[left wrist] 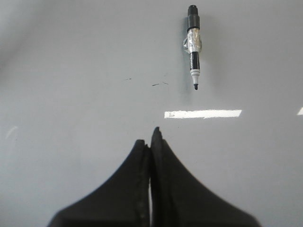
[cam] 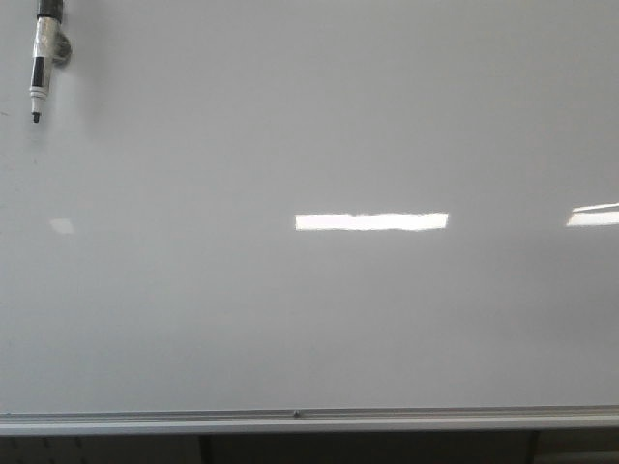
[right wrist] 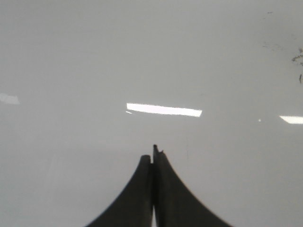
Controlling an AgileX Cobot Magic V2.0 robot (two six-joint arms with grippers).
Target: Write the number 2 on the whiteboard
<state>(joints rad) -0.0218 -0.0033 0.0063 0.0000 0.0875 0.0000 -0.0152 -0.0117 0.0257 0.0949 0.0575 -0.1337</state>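
- One whiteboard (cam: 309, 319), very big, glossy grey-white, fills the front view; a silver rail (cam: 309, 421) runs along its lower edge.
- Two grippers, seen only in wrist views. Left gripper (left wrist: 152, 135): black fingers pressed together, holds nothing, touches nothing. Right gripper (right wrist: 154, 151): fingers together too, nothing between.
- One marker (cam: 43, 60), black w/ white label and a tape wrap, lies on the board at top left corner of front view, tip to the bottom; well apart from both grippers.
- No digit 2 readable on the board; only few thin faint black marks (left wrist: 159, 84) near the marker tip in left wrist view.
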